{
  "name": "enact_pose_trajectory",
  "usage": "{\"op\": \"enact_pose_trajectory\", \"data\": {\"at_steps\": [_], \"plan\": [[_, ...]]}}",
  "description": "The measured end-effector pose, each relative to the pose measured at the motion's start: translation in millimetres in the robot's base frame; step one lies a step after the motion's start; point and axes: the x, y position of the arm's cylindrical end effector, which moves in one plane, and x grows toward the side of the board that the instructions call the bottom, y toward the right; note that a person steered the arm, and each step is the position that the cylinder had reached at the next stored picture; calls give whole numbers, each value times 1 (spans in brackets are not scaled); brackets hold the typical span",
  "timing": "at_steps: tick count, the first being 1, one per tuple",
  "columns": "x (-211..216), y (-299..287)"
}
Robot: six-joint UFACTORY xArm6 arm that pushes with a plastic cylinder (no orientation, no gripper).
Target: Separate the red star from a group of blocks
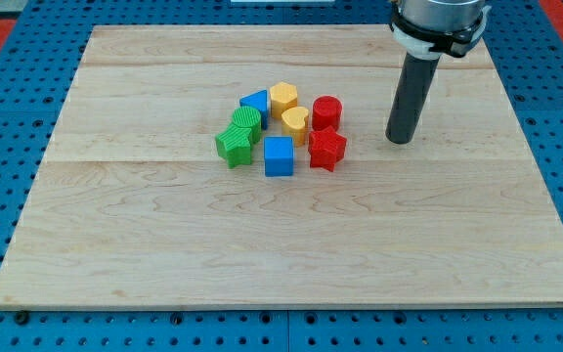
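The red star (pixel 327 149) lies at the right edge of a tight group of blocks near the middle of the wooden board (pixel 164 244). A red cylinder (pixel 326 111) sits just above it, a yellow heart (pixel 294 124) at its upper left and a blue cube (pixel 279 155) to its left. A yellow hexagon (pixel 282 98), a blue triangle (pixel 254 102), a green block (pixel 247 120) and a green star (pixel 234 145) make up the left part of the group. My tip (pixel 399 140) rests on the board to the right of the red star, a clear gap apart.
The board lies on a blue pegboard surface (pixel 8 117) that shows on all sides. The arm's grey body (pixel 436 20) enters from the view's top right.
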Motion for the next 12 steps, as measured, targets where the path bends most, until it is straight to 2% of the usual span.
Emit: {"op": "enact_pose_trajectory", "data": {"at_steps": [3,4,5,6,8,12], "plan": [[1,4],[35,6],[51,44],[90,5],[55,-72],[69,-135]]}}
